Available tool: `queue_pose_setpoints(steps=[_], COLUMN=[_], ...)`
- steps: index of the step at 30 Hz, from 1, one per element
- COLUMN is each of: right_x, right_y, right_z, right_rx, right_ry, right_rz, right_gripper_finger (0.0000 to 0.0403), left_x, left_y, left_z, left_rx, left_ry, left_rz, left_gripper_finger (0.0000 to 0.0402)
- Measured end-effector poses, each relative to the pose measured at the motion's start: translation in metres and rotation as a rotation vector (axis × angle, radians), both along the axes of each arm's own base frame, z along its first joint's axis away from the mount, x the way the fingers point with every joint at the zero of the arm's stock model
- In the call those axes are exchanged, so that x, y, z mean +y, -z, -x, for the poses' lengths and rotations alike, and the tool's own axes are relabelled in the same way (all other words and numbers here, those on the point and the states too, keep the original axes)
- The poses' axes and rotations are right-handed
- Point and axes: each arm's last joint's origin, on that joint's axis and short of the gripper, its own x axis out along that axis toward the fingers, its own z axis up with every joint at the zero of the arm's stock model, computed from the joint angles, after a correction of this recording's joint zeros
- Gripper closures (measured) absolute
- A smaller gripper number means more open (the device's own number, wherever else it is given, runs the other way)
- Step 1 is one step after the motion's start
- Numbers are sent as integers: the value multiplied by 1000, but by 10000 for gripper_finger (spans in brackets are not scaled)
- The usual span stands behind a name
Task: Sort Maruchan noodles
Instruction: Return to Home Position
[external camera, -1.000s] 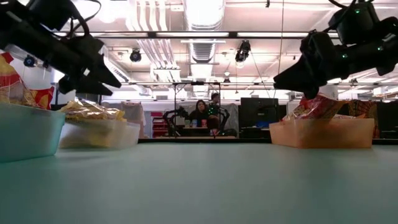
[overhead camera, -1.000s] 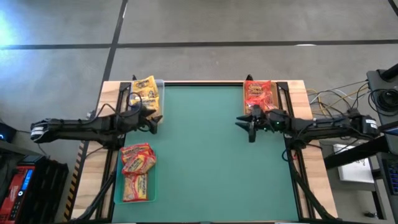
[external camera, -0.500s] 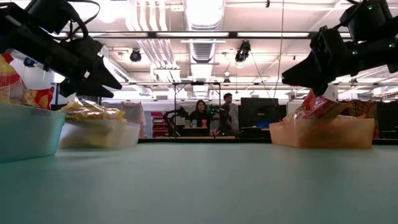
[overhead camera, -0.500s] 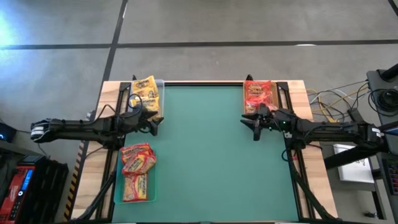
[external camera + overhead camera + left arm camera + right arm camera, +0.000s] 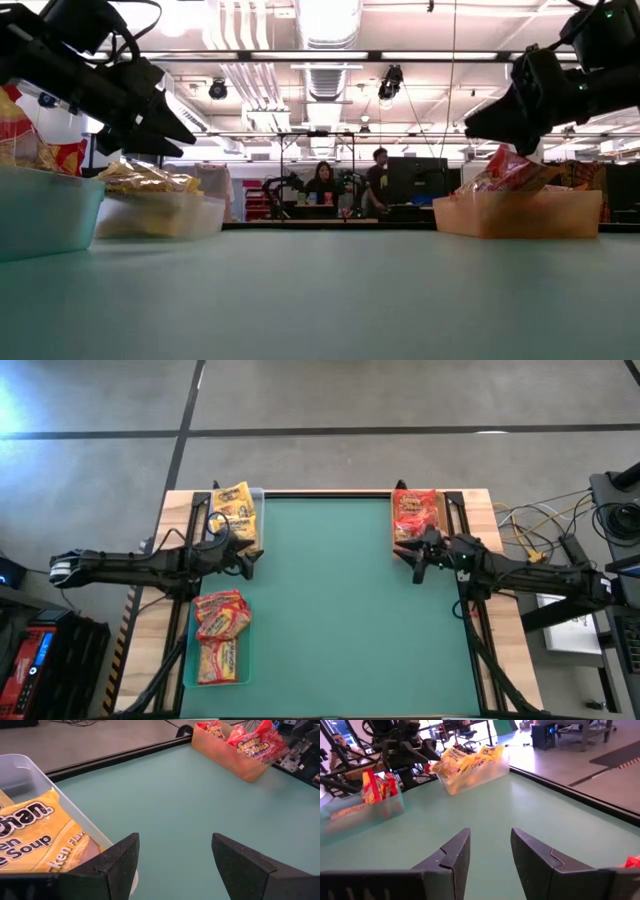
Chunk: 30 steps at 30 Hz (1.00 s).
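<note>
Count: three trays, two grippers, one table (image 5: 340, 620).

Near-left corner: green tray (image 5: 45, 210) holds the red-orange packets (image 5: 221, 618). I make out at least two.

Midway along the left edge, the left gripper (image 5: 255, 557) hovers with fingers spread and empty, just beside the clear tray (image 5: 22, 772) in the far-left corner. Its yellow packets (image 5: 232, 510) overlap, so I cannot count them.

By the right edge, the right gripper (image 5: 408, 560) has fingers parted and holds nothing. It is near the tan tray (image 5: 520, 215) in the far-right corner, which holds red packets (image 5: 413, 510), at least two.

Beyond the table: two people (image 5: 323, 180).
</note>
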Motion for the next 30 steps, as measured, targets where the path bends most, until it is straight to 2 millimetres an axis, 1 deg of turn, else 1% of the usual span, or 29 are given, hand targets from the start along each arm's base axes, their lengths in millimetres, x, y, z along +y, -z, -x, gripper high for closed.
queue_pose_setpoints(steps=[5, 13, 16, 21, 23, 30], right_x=[1, 4, 5, 5, 5, 5], right_y=[2, 11, 11, 12, 12, 12], right_z=[4, 12, 14, 14, 14, 14], right_rx=[-24, -102, -112, -108, -108, -109], right_ry=[0, 4, 3, 4, 4, 5], right_rz=[7, -9, -11, -12, -14, -25], right_gripper_finger=[271, 271, 271, 271, 271, 271], left_x=[-1, -5, -7, -12, -13, -18], left_y=[0, 4, 3, 5, 8, 23], left_z=[0, -1, -2, -4, -4, -1], left_rx=[1, -2, -9, -82, -118, -159], left_ry=[5, 38, 62, 109, 125, 154], left_rz=[-1, -2, -26, -84, -98, -104], left_gripper_finger=[169, 169, 169, 169, 169, 169])
